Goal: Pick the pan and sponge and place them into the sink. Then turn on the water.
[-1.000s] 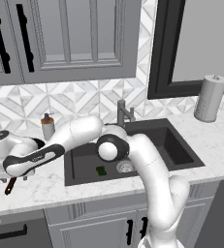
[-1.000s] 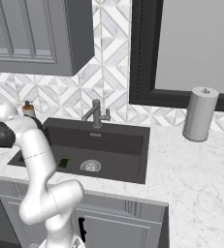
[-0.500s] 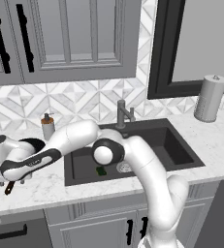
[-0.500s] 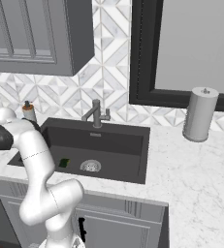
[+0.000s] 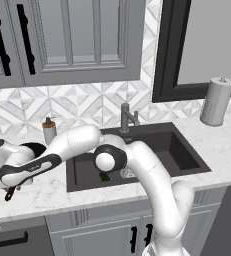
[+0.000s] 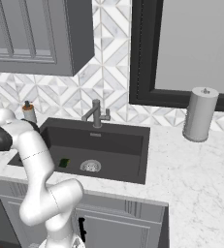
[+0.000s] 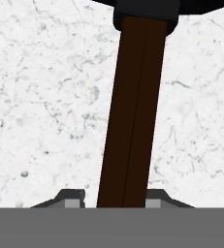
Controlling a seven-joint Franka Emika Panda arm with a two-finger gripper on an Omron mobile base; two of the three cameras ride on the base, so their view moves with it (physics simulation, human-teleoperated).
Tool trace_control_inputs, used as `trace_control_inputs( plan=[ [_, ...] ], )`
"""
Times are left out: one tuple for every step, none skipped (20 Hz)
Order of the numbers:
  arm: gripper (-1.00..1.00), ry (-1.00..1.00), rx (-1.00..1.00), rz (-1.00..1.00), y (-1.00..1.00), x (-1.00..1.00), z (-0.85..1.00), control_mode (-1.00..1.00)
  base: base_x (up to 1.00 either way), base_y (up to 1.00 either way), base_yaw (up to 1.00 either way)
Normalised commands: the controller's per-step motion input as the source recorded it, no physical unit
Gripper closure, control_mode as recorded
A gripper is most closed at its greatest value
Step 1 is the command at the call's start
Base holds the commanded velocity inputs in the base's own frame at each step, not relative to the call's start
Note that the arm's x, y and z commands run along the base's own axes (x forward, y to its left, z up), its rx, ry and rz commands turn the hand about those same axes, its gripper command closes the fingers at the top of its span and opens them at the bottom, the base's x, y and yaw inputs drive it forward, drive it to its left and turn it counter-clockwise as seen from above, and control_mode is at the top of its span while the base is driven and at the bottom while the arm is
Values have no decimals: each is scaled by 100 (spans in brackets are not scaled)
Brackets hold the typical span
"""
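The gripper (image 7: 112, 198) is down low over the white marble counter (image 7: 40, 106) off to the left of the sink, and its two dark fingertips (image 7: 71, 197) sit on either side of the long thin dark reddish-brown handle of the round flat black frying pan (image 7: 133, 97). Doesn't look clamped onto the handle yet to me. The pan body is just at the top edge of the hand view, mostly cut off. From the left base view the handle end pokes out under the arm near the counter's front edge.

The small dark green sponge (image 5: 104, 176) is already lying on the floor of the big dark grey-black sink basin (image 5: 182, 150), next to the round silver drain (image 6: 90, 165). So the pan is the piece left to move, then the slim grey metal faucet (image 5: 127, 117).

How I'd do this step: the grip is far out on the handle, so the heavy pan end will probably want to droop or swing. Close the fingers first, then lift slowly and straight, keep it level, clear the sink rim and the brown-and-white soap dispenser bottle (image 5: 49, 131) behind, then lower it in beside the sponge rather than dropping it

No brands, labels or writing I can read anywhere
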Motion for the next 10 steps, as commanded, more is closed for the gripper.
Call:
trace_control_inputs(
  plan=[
    [100,0,0,0,-11,0,-12,-100,0,0,0],
    [100,1,0,0,-10,0,-11,-100,0,0,0],
    [100,5,0,0,-17,5,-7,-100,0,0,0],
    [100,6,0,0,-20,7,-1,-100,0,0,0],
    [100,4,0,0,-22,11,0,-100,0,0,0],
    [100,1,2,0,-24,5,0,-100,0,0,0],
    [100,2,0,0,-22,0,0,-100,0,0,0],
    [100,1,0,0,-17,0,-2,-100,0,0,0],
    [100,0,-3,0,0,0,-12,-100,0,0,0],
    [100,0,0,0,-1,-4,0,-100,0,0,0]
  ],
)
